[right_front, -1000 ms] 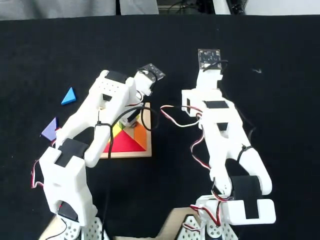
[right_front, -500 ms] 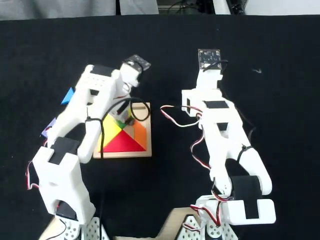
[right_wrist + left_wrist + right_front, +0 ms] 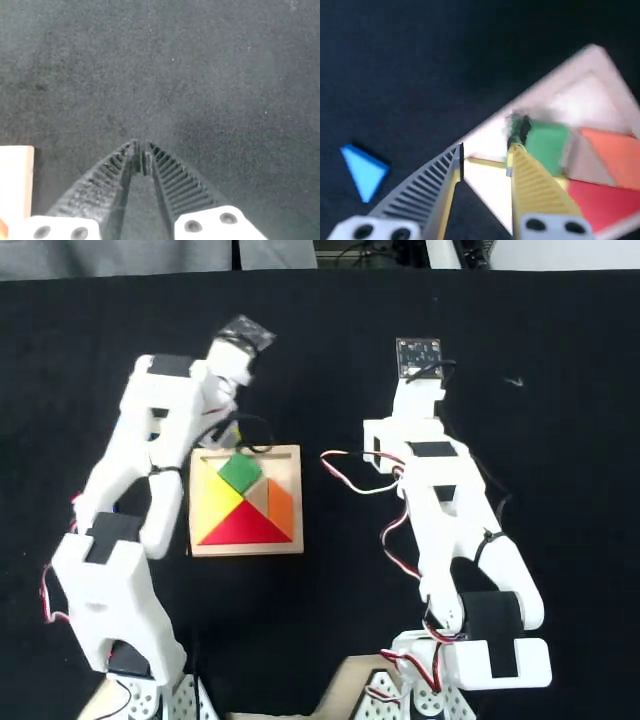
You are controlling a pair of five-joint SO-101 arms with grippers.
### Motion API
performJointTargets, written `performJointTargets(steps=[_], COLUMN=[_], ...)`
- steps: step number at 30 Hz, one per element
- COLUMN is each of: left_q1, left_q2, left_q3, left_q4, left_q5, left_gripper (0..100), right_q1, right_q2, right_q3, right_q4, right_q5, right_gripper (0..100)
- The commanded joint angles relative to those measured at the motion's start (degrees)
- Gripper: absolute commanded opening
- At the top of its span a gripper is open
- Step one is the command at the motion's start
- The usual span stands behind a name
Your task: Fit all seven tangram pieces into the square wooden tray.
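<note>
Logging the left jaws as spread, pinching nothing. Seeing one finger [image 3: 535, 185] reaching over the rim of the square wooden tray [image 3: 540, 89], tip just beside the green square [image 3: 547, 145]; not managing to tell whether touching. Seeing the other finger [image 3: 427, 182] hanging outside the rim over the bare black table [image 3: 420, 60]. Placing these jaws, from the high view, at the tray's far left corner, below the left arm [image 3: 150, 440].

Logging the right jaws as pressed together, tips meeting, gripping nothing, hovering over open table with a strip of the tray's edge just in sight. Placing the right arm [image 3: 440, 500] to the right of the tray, well apart from it.

Finding the tray lying flat between the two arms, the near and right outer edges free of the arms. Counting inside it:
- green square at the far side
- yellow triangle [image 3: 217, 502] along the left wall
- red triangle [image 3: 248, 528] along the near wall
- orange piece [image 3: 282, 508] against the right wall

Noting bare wood in the far right corner [image 3: 278, 462]. Leaving undecided the pale wedge between green and orange: piece or tray floor.

Spotting a blue triangle [image 3: 364, 170] out on the table, well apart from the rim, open cloth around it.
</note>
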Motion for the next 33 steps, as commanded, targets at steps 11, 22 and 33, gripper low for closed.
performJointTargets(steps=[11, 22, 33], left_q1=[4.3, -2.8, -14.0], left_q2=[4.5, -3.7, -16.6], left_q3=[-3.7, -8.3, -8.5], left_q4=[2.6, 3.1, 14.2], left_q5=[0.0, 0.1, -0.6], left_gripper=[16, 16, 16], right_q1=[-0.4, -0.4, -0.4], right_q2=[-2.8, -2.9, -2.8], right_q3=[-0.1, -0.2, -0.2], right_q4=[-0.9, -0.9, -0.9], right_q5=[0.5, 0.6, 0.6], right_gripper=[2.1, 2.1, 2.1])
